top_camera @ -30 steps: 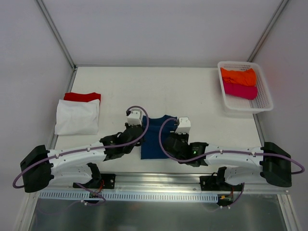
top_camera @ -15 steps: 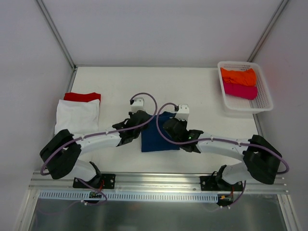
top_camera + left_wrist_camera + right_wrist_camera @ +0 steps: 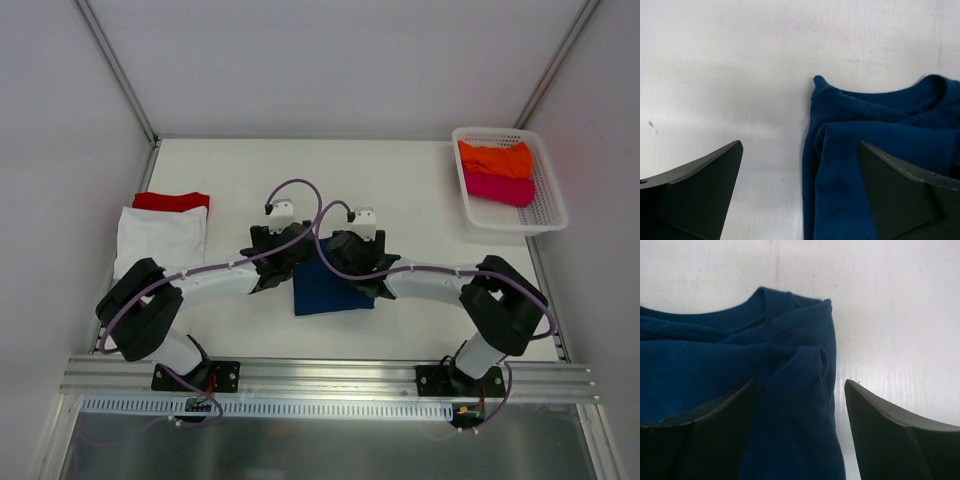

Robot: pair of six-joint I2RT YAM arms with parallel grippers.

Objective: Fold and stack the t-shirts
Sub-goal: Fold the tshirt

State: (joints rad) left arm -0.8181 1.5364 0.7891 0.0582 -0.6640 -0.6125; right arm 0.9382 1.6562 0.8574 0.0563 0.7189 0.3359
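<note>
Reaching farther out than before, left gripper [image 3: 800, 145] and right gripper [image 3: 800, 382] have let go and now gape, empty; the folded navy t-shirt [image 3: 330, 292] lies just beneath them, collar ahead of both.

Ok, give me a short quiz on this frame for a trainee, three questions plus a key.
1. True or false: the navy tee lies in the basket.
2. Which tees are in the basket? A) navy only B) orange tee and magenta tee C) none
3. How do the left and right jaws stand at the navy tee?
Key: 1 false, it lies on the table. 2 B. 3 Open, each pair straddling a side edge of the tee near its collar.
</note>
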